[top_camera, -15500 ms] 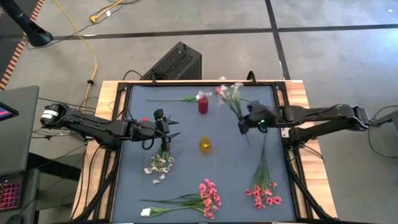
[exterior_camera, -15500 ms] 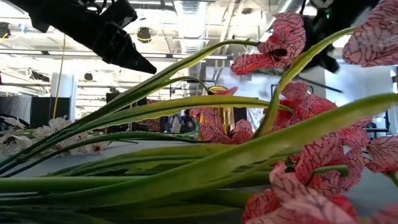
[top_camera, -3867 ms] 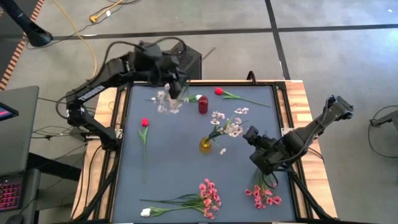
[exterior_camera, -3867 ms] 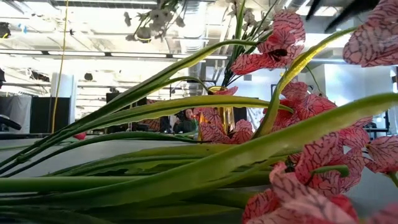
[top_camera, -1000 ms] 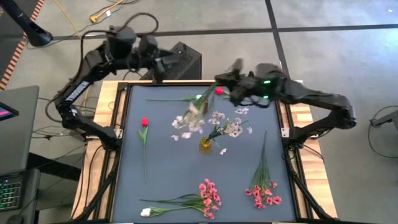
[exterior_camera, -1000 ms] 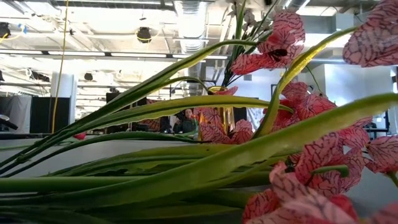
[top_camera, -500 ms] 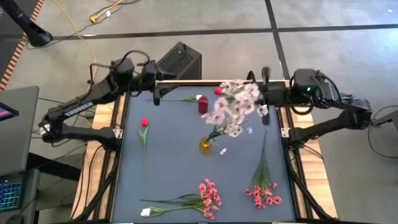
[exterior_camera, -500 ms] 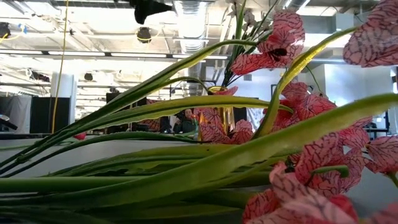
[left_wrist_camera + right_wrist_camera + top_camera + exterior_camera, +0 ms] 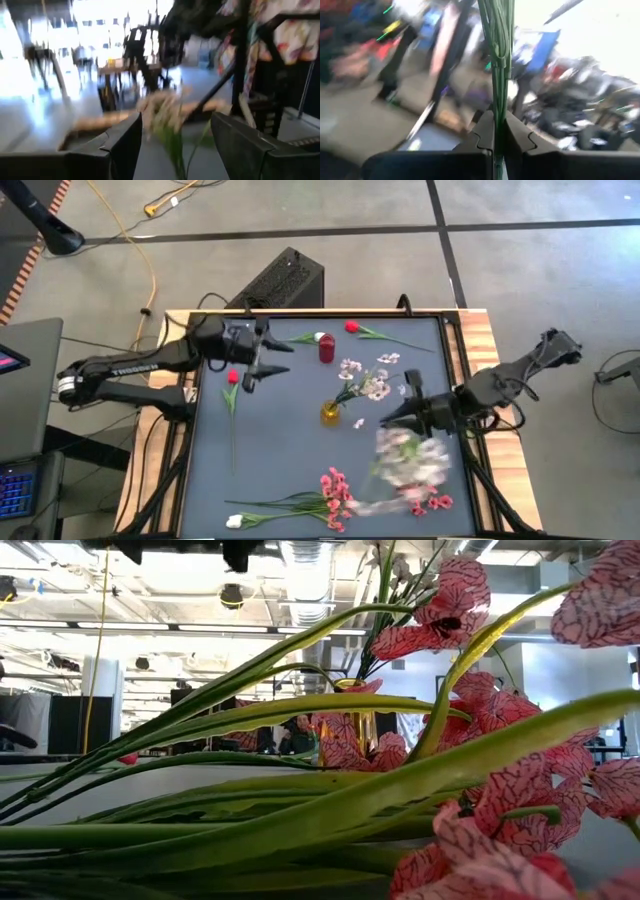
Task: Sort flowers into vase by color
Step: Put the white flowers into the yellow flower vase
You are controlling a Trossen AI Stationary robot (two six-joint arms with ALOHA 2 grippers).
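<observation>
The right gripper [image 9: 499,134] was clamped on a pale spray [image 9: 410,460] (its blossoms blurred), near the yellow vase [image 9: 330,413]. The left gripper [image 9: 262,360], fingers apart, was beyond the vase, above a red rosebud [image 9: 232,377].

Probably a lab: exposed ceiling ducts [image 9: 305,570], concrete floor [image 9: 520,270], cables [image 9: 140,250].
</observation>
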